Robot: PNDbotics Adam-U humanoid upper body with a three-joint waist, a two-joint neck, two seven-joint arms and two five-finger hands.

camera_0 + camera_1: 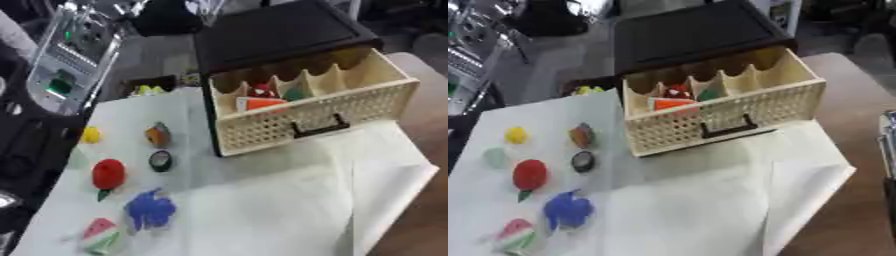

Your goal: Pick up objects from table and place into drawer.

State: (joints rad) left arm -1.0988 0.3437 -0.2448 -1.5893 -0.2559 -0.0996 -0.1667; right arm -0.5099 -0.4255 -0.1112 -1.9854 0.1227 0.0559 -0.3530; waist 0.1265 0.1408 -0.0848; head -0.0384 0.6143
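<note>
Toys lay on the white cloth [262,210] while the cream drawer [306,112] stood pulled open; neither robot hand showed in either view, so their state could not be told.

Nearest lay a watermelon-slice piece [99,234], then a blue, lobed object [149,209] just beside it. Further back sat a red round fruit [108,174] with a green leaf, a small dark ring-shaped thing [160,160], an orange-and-grey piece [158,135] and a small yellow object [90,134], with a pale green one [495,157] near the cloth's left edge. Beyond, the drawer jutted from its black cabinet [271,35], its divided compartments holding a red item [262,90], an orange card-like piece [261,103] and something green [296,93].
</note>
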